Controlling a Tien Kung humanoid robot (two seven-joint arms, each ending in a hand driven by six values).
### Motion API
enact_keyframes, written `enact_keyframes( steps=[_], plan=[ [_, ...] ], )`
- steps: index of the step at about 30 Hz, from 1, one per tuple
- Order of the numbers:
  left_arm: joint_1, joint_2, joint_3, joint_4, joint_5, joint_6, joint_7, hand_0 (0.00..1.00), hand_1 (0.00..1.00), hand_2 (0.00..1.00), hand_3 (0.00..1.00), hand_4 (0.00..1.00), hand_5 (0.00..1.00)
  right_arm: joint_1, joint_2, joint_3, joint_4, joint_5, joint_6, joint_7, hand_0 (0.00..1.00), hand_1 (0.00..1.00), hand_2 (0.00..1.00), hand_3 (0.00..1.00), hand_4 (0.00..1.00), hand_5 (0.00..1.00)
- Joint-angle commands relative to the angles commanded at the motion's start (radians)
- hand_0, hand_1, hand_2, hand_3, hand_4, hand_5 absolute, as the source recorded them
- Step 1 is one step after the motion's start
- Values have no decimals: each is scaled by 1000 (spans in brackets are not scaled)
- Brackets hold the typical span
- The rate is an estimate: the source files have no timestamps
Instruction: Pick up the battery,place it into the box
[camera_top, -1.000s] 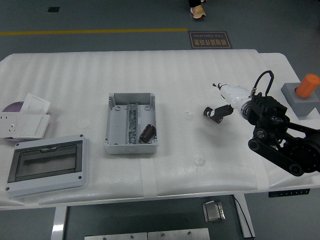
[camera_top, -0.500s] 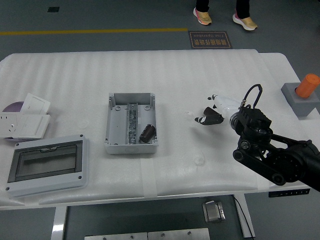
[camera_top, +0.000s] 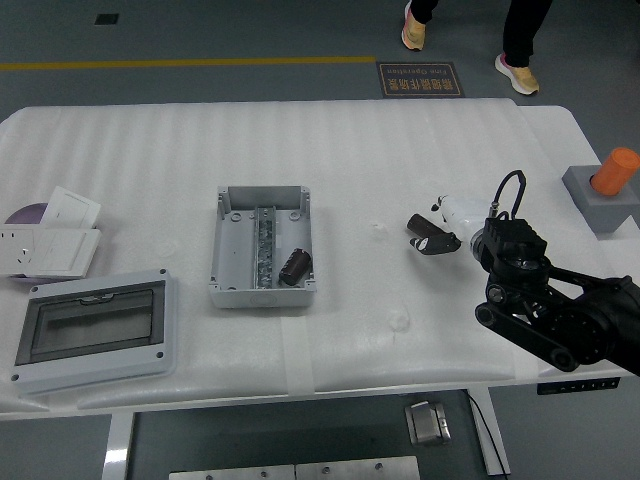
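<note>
- Right hand (camera_top: 432, 232) over the table (camera_top: 400, 150), right of the box (camera_top: 262, 246); fingers around a second dark battery.
- Battery (camera_top: 294, 266), dark and cylindrical, lying inside the open grey box, near its lower right corner.
- Clear-lidded enclosure (camera_top: 93, 331) at near left.
- Orange cylinder (camera_top: 616, 170) in grey block (camera_top: 598, 200) at far right.
- Person's legs (camera_top: 520, 35) beyond the table.

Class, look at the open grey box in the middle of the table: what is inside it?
Inside the box a dark battery lies at the lower right, beside a metal rail running down the middle. What lies under the battery is covered. The right hand is off to the side.
</note>
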Motion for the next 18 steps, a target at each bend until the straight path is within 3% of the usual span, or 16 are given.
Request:
enact_keyframes(
  steps=[13,14,18],
  plan=[
    [1,1,-4,0,3,2,-4,669,683,568,582,512,447,1,15,-26,-22,6,-56,0,440,601,692,810,768,609],
    [1,1,-4,0,3,2,-4,668,683,568,582,513,447,1,15,-28,-23,6,-59,0,414,566,643,775,744,592],
    [1,2,-1,0,1,3,-6,668,683,568,582,513,447,0,15,-38,-31,9,-72,0,414,566,643,775,744,592]
  ],
)
